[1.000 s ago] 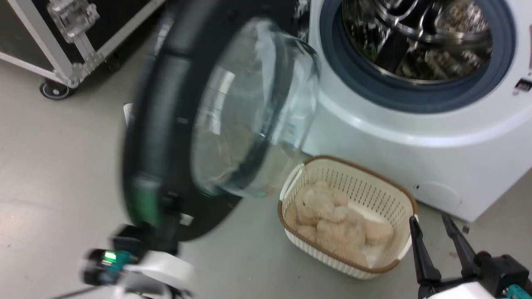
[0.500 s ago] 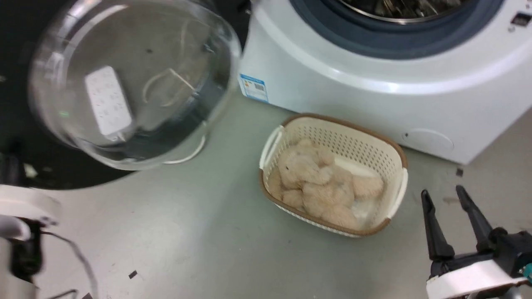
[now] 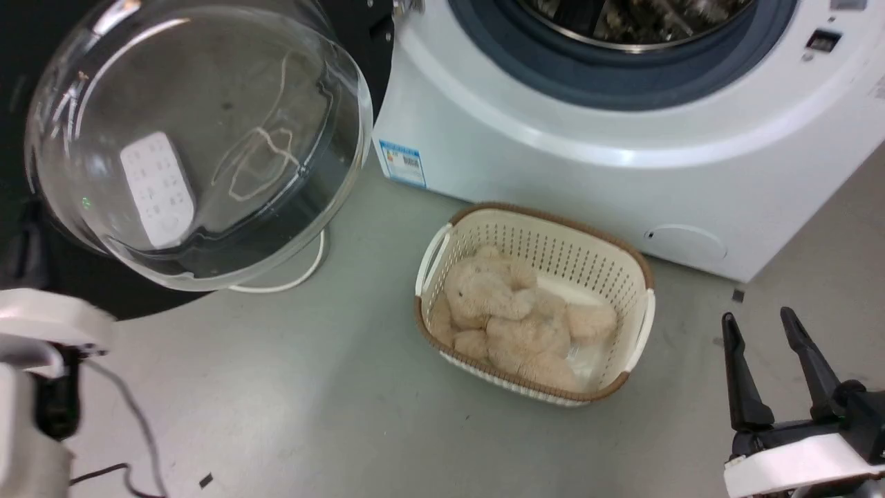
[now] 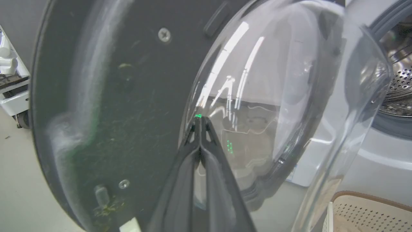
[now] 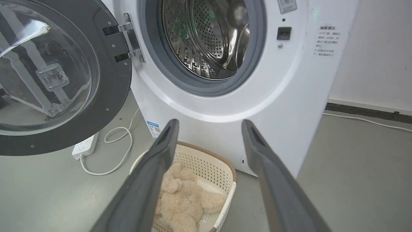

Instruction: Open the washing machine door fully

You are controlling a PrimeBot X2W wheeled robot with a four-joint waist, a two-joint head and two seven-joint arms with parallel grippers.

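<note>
The washing machine door (image 3: 104,294), a glossy black disc with a bulging clear glass bowl (image 3: 193,138), stands swung out to the left of the white washing machine (image 3: 553,159). In the right wrist view the door (image 5: 109,80) hangs on its hinge (image 5: 128,38) beside the bare steel drum (image 5: 209,35). My left gripper (image 4: 199,120) is shut, its tips against the door's inner face (image 4: 112,96) at the edge of the glass. My right gripper (image 3: 757,318) is open at the lower right, holding nothing, well away from the door.
A cream basket (image 3: 553,242) holding a beige plush toy (image 3: 511,318) sits on the grey floor in front of the machine. A white power strip (image 5: 85,146) and its cable (image 5: 122,151) lie under the door. My pale left forearm (image 3: 41,325) is at the lower left.
The door has swung further out from the machine's opening, from nearly edge-on to facing me. The head view has also shifted. My right gripper stays open.
</note>
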